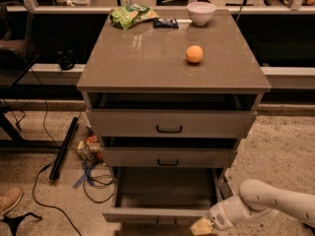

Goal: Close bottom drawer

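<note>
While the bottom drawer [147, 214] stands pulled well out, the gripper [201, 227] sits beside its front's right end, grip state unclear.

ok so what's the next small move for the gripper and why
Probably a short push straight in against the bottom drawer. It is pulled far out with its inside showing, and the gripper sits low at the right end of its front panel. Pushing from there should start it sliding shut, though a contact so far off centre might skew it.
</note>
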Robot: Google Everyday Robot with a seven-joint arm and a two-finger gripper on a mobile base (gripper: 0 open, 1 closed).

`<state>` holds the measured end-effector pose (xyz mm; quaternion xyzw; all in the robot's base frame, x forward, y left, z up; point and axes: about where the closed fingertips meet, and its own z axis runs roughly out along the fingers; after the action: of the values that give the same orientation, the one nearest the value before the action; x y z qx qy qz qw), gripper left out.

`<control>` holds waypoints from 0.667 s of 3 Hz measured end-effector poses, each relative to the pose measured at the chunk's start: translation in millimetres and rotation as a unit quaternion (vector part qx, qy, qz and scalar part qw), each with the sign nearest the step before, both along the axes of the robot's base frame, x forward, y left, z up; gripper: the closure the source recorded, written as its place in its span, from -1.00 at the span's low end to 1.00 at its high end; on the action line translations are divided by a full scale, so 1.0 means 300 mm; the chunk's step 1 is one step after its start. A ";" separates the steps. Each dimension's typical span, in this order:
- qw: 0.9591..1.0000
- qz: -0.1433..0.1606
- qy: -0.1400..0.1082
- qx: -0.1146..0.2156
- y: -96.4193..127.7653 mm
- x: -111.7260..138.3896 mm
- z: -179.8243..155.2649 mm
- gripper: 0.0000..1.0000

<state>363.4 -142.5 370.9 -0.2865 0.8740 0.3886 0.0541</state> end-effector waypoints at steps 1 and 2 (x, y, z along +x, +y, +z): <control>1.000 0.001 0.001 0.001 0.004 -0.003 -0.003 0.90; 0.999 -0.027 0.021 -0.020 -0.033 0.018 -0.158 1.00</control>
<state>368.7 -152.3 323.5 -0.2558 0.8901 0.3751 0.0403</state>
